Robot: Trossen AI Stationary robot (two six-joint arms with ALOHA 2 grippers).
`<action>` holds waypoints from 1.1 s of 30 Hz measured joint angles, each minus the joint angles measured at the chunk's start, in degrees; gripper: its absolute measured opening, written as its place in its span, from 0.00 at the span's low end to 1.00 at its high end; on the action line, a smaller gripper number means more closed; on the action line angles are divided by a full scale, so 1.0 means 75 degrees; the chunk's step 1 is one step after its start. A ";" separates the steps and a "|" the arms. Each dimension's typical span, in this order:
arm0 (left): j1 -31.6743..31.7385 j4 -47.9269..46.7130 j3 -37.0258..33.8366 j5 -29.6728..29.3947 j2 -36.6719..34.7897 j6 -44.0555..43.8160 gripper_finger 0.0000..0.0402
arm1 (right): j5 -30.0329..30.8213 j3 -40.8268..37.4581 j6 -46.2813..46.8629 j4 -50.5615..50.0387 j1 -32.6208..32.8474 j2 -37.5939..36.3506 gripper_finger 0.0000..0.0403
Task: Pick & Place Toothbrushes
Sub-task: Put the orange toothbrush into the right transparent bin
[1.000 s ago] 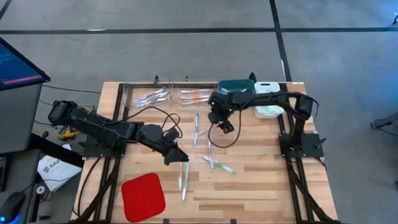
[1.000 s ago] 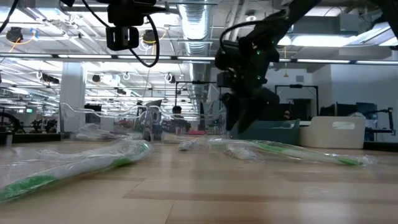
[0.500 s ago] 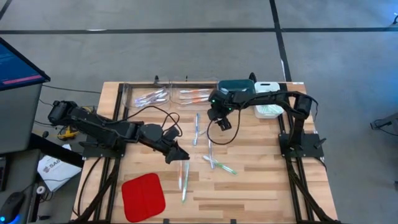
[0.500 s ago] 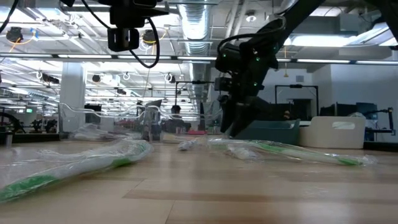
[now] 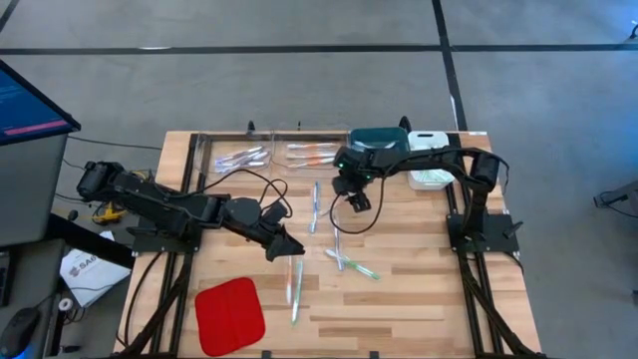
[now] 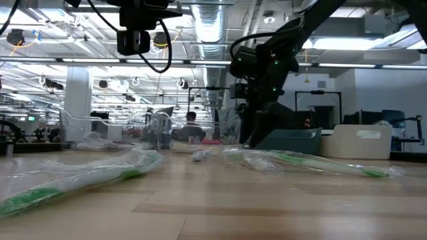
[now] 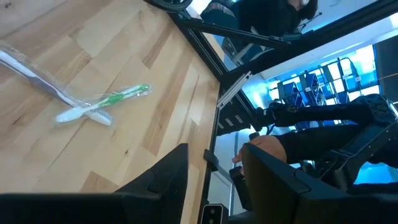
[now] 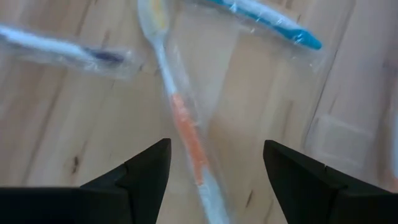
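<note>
Several wrapped toothbrushes lie flat on the wooden table (image 5: pixel 419 299). One with an orange handle (image 8: pixel 186 140) lies below my right gripper (image 8: pixel 216 144), which is open, points steeply down and has a finger on either side of it. Whether a finger touches it I cannot tell. A blue one (image 8: pixel 273 22) and a dark-tipped one (image 8: pixel 62 50) lie beside it. My right gripper (image 5: pixel 356 202) hangs low over the table's middle (image 6: pixel 257 137). My left gripper (image 5: pixel 292 254) is open and holds nothing (image 7: pixel 214 152). A green toothbrush (image 7: pixel 102 106) lies beyond it.
Two clear bins (image 5: pixel 239 155) (image 5: pixel 309 153) holding toothbrushes stand at the far edge, beside a teal bin (image 5: pixel 379 140) and a white bin (image 5: pixel 429 165). A red pad (image 5: pixel 229 314) lies at the near left. More toothbrushes lie near the front (image 5: pixel 295 289).
</note>
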 joint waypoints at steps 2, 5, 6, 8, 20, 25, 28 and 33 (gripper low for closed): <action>0.0000 0.0000 0.0000 0.0000 0.0000 0.0000 0.36 | 0.0007 -0.0032 0.0122 -0.0149 0.0021 -0.0106 0.62; 0.0000 0.0003 0.0000 0.0000 0.0000 0.0000 0.36 | 0.0151 -0.0062 0.0341 -0.0014 0.0058 -0.0272 0.62; 0.0000 0.0004 0.0000 0.0000 0.0000 0.0005 0.36 | 0.0157 -0.0062 0.0340 0.0097 0.0065 -0.0348 0.62; 0.0014 0.0006 0.0000 0.0000 0.0000 0.0041 0.36 | 0.0184 -0.0045 0.0339 0.0301 0.0065 -0.0501 0.62; 0.0093 0.0025 0.0000 0.0006 -0.0001 0.0101 0.36 | 0.1234 -0.0039 0.5845 0.0189 0.0395 -0.0508 0.62; 0.0118 0.0025 0.0000 -0.0115 -0.0003 0.0126 0.36 | 0.1868 -0.0039 0.9318 -0.0269 0.0688 -0.0477 0.62; 0.0198 0.0023 0.0000 -0.0122 -0.0003 0.0137 0.36 | 0.1874 -0.0030 1.0578 -0.0063 0.0715 -0.0322 0.62; 0.0318 0.0023 0.0000 0.0082 -0.0003 0.0143 0.36 | 0.2014 -0.0030 1.1091 0.0499 0.0699 -0.0156 0.62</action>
